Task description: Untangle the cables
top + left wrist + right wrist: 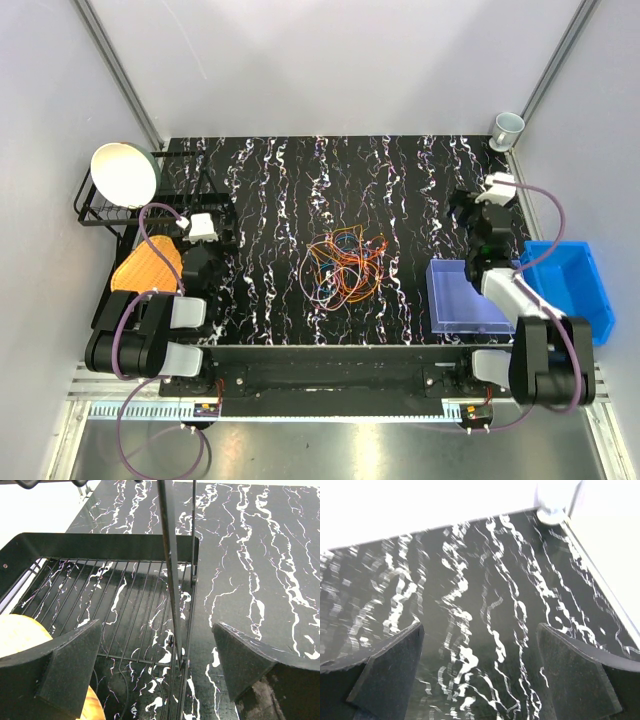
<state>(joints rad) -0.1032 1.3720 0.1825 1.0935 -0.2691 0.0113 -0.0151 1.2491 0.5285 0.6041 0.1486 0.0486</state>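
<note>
The left gripper (157, 655) has its dark padded jaws wide apart with nothing between them. It is poised over the right-hand edge of the black wire dish rack (100, 212), and one upright rod of the rack crosses its view. The right gripper (480, 667) is likewise spread and empty, above bare tabletop on the right side.

Between the two arms, well apart from both, the tangled bunch of thin, mostly orange cables (342, 267) lies flat near the middle of the black, white-veined marble-pattern table (270, 180). The clump is about as wide as it is deep, so no long axis or heading can be told. Blue and red strands show within it. Open tabletop rings it on every side.

The rack holds a round white bowl (125, 173), with an orange ridged plate (150, 268) at its near end. To the right sit a translucent lilac tray (462, 300), a blue plastic bin (570, 285) just beside it, and a pale cup (507, 128) at the far corner.
</note>
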